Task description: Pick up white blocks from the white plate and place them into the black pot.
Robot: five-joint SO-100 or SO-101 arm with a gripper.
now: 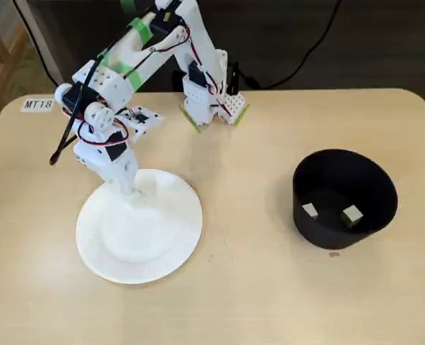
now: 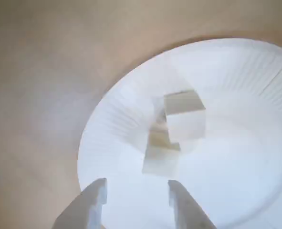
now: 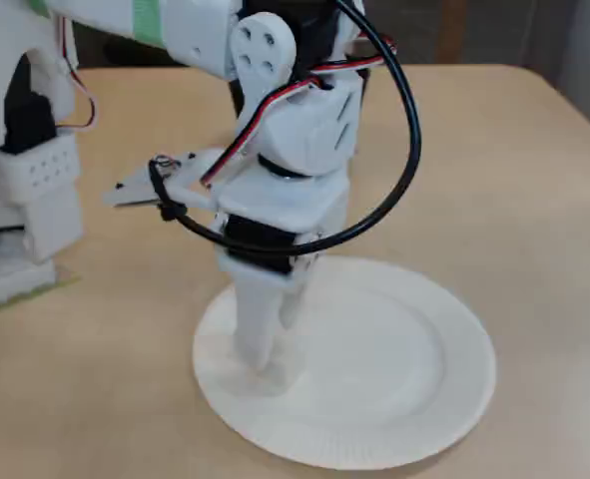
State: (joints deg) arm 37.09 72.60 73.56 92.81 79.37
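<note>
In a fixed view your arm reached down from the upper middle of the frame to the left, and its gripper (image 1: 129, 188) stood on the upper edge of the white plate (image 1: 162, 248), which lay at lower left on the table (image 1: 241, 287). The black pot (image 1: 309, 215) sat well apart at the right, with two white blocks (image 1: 352, 213) resting on its floor, one left and one right. A small label reading MT18 (image 1: 37, 104) was stuck at the table's upper left. In the wrist view your gripper (image 2: 137, 193) came in from the bottom edge with its two fingers (image 2: 95, 198) spread apart and nothing between them. Just above the tips, near the plate's left rim (image 2: 107, 124), two blocks lay touching: a nearer block (image 2: 161, 155) at the centre and a farther block (image 2: 184, 114) up and to its right. In another fixed view your gripper (image 3: 265, 359) pointed straight down at the left part of the plate (image 3: 414, 379), the tips at or just above its surface; you could not see the blocks there, since the fingers hid them. A black cable (image 3: 399, 150) looped round the wrist.
</note>
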